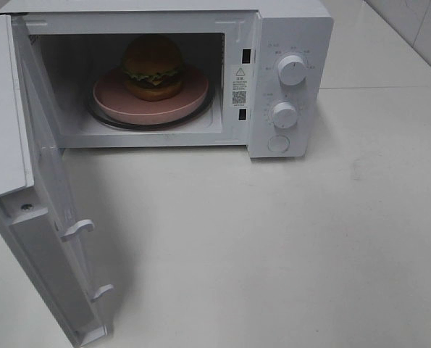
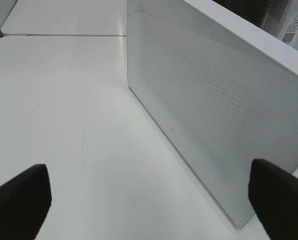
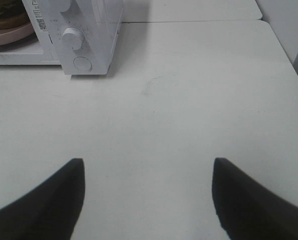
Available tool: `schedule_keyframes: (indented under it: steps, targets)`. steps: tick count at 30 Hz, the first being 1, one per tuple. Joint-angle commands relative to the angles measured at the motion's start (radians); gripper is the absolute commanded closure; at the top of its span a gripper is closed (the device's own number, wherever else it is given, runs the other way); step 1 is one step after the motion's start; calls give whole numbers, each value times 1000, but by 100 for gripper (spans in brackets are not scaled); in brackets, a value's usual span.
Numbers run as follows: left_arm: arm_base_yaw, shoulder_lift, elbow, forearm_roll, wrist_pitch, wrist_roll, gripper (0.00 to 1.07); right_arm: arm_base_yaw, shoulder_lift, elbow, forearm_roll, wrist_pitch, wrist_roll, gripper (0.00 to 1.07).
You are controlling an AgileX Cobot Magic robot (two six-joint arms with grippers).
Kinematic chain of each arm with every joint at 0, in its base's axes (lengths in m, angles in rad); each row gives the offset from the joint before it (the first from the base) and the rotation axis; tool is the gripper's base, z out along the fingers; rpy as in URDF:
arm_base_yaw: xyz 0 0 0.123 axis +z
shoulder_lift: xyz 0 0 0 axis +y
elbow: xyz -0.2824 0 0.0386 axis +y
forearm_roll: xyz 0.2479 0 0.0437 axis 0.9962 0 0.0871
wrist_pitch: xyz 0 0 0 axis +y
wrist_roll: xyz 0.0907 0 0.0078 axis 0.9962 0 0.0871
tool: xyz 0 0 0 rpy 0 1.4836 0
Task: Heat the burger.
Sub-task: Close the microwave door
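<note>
With the burger [image 1: 153,67] on its plate [image 1: 114,98] inside the microwave [image 1: 291,29] at the table's far edge, loading looks done; next the door [image 1: 48,217], standing wide, needs swinging shut, probably by the left claw [image 2: 149,200] beside it, which like the right claw [image 3: 146,200] gapes empty.

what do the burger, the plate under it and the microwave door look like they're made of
Burger: the bun shines evenly and the lettuce frill looks stiff; possibly a plastic model, but it could be real food. Pink plate: matte, opaque, thick rim; ceramic or melamine, can't tell which. Microwave door: glossy white frame, metal or plastic; window of fine perforated mesh.
</note>
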Motion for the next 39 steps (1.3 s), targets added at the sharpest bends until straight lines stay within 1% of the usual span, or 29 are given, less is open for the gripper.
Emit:
schedule_keyframes:
  steps: [1, 39]
  targets:
    - [5, -16, 0, -5, 1, -5, 7, -3, -28, 4, 2, -10, -7, 36]
    - [5, -16, 0, -5, 1, -6, 7, -3, -28, 4, 2, -10, -7, 36]
